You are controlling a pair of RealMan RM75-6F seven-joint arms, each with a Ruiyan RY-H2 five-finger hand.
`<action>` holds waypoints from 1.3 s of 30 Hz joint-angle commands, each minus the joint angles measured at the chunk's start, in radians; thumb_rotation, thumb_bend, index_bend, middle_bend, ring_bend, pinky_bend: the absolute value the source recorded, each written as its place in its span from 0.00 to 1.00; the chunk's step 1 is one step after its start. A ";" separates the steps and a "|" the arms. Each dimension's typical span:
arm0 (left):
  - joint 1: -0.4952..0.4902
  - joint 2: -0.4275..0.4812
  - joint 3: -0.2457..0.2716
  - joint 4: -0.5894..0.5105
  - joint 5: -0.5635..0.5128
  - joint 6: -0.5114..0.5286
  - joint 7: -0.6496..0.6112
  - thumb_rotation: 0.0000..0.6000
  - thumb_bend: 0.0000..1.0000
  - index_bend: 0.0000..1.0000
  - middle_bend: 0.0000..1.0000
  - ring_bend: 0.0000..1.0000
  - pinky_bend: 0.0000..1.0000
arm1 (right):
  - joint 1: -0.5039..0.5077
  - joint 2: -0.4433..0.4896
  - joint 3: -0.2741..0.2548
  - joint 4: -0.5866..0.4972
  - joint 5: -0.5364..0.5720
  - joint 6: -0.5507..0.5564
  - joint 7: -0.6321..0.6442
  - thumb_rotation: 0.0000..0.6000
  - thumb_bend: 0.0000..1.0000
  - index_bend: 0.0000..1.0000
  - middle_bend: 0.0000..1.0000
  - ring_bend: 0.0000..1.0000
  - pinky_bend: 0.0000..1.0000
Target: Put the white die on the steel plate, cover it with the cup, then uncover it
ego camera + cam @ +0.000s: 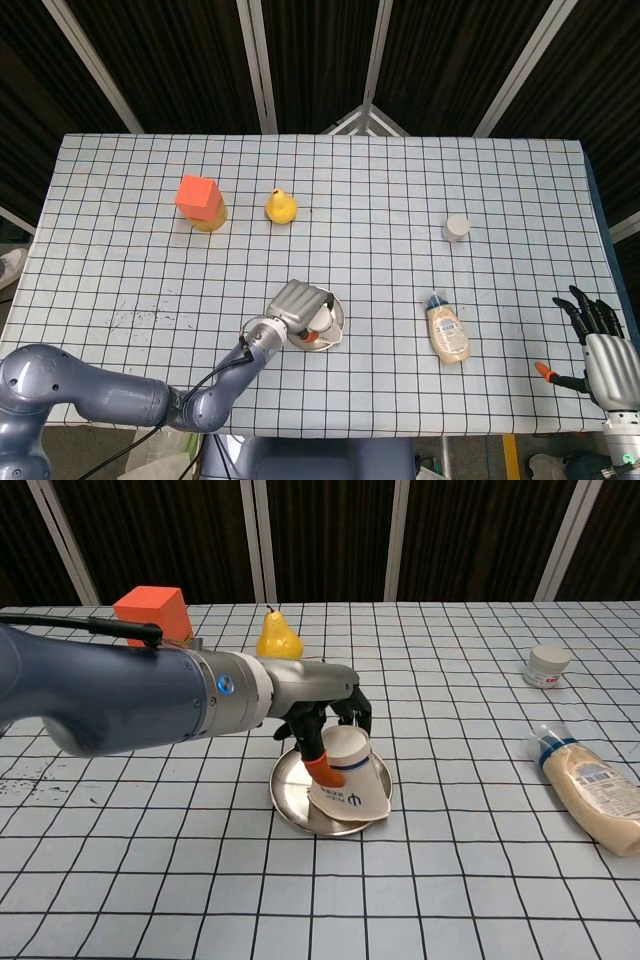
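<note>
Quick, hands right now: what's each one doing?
Left hand: holding the cup, tilted on the plate.
Right hand: open, holding nothing.

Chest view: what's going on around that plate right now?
The left robot hand grips an upside-down paper cup on the steel plate, and the cup sits tilted, its wide rim reaching over the plate's right edge. No die is visible. The right robot hand hangs idle off the table's right edge.

The white die is concealed beneath the tilted cup (350,780); the steel plate (295,802) is partly covered by the left robot hand (318,712).
</note>
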 commanded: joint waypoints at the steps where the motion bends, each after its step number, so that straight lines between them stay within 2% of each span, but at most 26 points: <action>1: -0.036 -0.003 0.048 0.023 0.080 0.180 0.103 1.00 0.46 0.46 0.49 0.68 0.74 | 0.001 0.001 -0.001 0.000 0.000 -0.003 0.004 1.00 0.14 0.18 0.03 0.10 0.00; 5: -0.032 -0.025 0.048 0.003 0.034 0.179 0.100 1.00 0.46 0.45 0.49 0.68 0.74 | 0.002 0.001 -0.002 0.000 -0.003 -0.004 0.002 1.00 0.14 0.18 0.03 0.10 0.00; 8: -0.022 -0.015 0.001 -0.030 -0.046 0.109 0.030 1.00 0.46 0.46 0.50 0.68 0.74 | 0.001 0.001 -0.002 -0.002 -0.005 -0.002 0.002 1.00 0.14 0.18 0.03 0.10 0.00; 10: -0.024 -0.007 -0.010 -0.029 -0.061 0.104 0.024 1.00 0.46 0.47 0.50 0.68 0.74 | 0.001 0.001 -0.002 -0.002 -0.004 -0.002 0.003 1.00 0.14 0.18 0.03 0.10 0.00; 15: -0.067 -0.011 0.060 0.013 0.048 0.250 0.177 1.00 0.45 0.47 0.51 0.68 0.74 | 0.000 0.003 -0.002 0.000 -0.003 -0.002 0.008 1.00 0.14 0.18 0.03 0.10 0.00; 18: -0.071 -0.033 0.079 0.015 0.023 0.311 0.236 1.00 0.42 0.45 0.50 0.68 0.74 | 0.001 0.003 -0.003 0.000 -0.003 -0.006 0.013 1.00 0.14 0.18 0.03 0.10 0.00; 21: -0.073 -0.047 0.074 0.007 -0.015 0.308 0.250 1.00 0.41 0.45 0.49 0.68 0.74 | 0.003 0.003 -0.005 -0.001 -0.007 -0.008 0.012 1.00 0.14 0.18 0.03 0.10 0.00; 25: -0.069 -0.050 0.069 0.009 -0.004 0.267 0.225 1.00 0.40 0.46 0.49 0.67 0.74 | 0.002 0.004 -0.003 -0.001 -0.005 -0.006 0.015 1.00 0.14 0.18 0.03 0.10 0.00; 29: -0.048 -0.034 0.024 -0.009 -0.017 0.212 0.140 1.00 0.40 0.46 0.49 0.67 0.74 | 0.002 0.005 -0.003 -0.001 -0.005 -0.007 0.018 1.00 0.14 0.18 0.03 0.10 0.00; 34: -0.058 -0.041 0.074 0.023 0.074 0.242 0.187 1.00 0.40 0.44 0.45 0.67 0.74 | 0.002 0.006 -0.006 -0.003 -0.011 -0.006 0.023 1.00 0.14 0.18 0.03 0.10 0.00; 39: -0.051 -0.056 0.081 0.042 0.104 0.232 0.168 1.00 0.40 0.45 0.45 0.67 0.74 | 0.002 0.007 -0.006 -0.002 -0.009 -0.007 0.024 1.00 0.14 0.18 0.03 0.10 0.00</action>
